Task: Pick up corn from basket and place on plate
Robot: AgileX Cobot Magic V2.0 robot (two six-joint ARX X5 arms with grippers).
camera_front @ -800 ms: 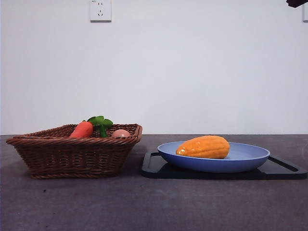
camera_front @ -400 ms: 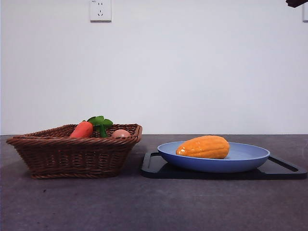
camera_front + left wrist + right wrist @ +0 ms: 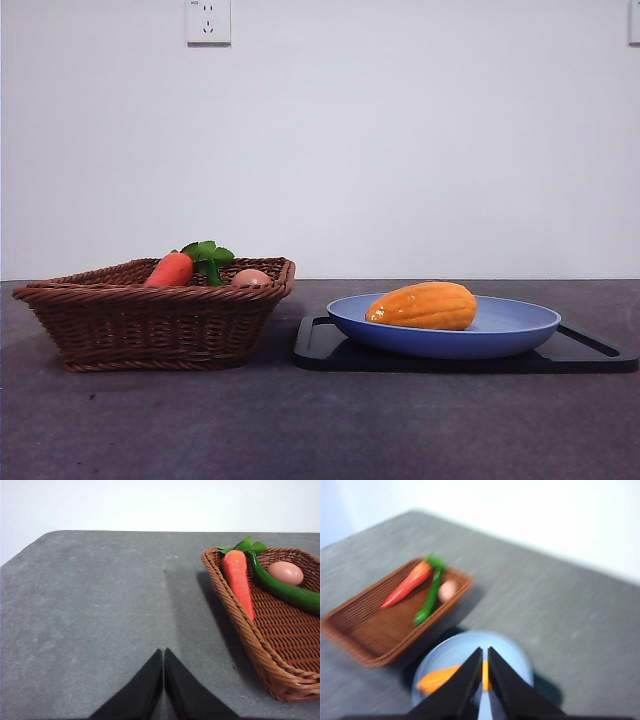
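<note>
Lying on its side on the light-blue plate, the corn looks delivered. The plate sits on a black tray, just beside the wicker basket holding a carrot, an egg and a green vegetable. The right gripper is high up, drawn back from the plate, jaws nearly closed, empty; the left gripper is closed, empty, over bare bench. Retreating well means rising straight, clear of the corn.

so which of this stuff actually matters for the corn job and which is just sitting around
Part of the job:
- corn, lying on the plate
- plate
- basket

Just lying about:
- carrot, in the basket
- egg, in the basket
- green vegetable, in the basket
- black tray, under the plate
</note>
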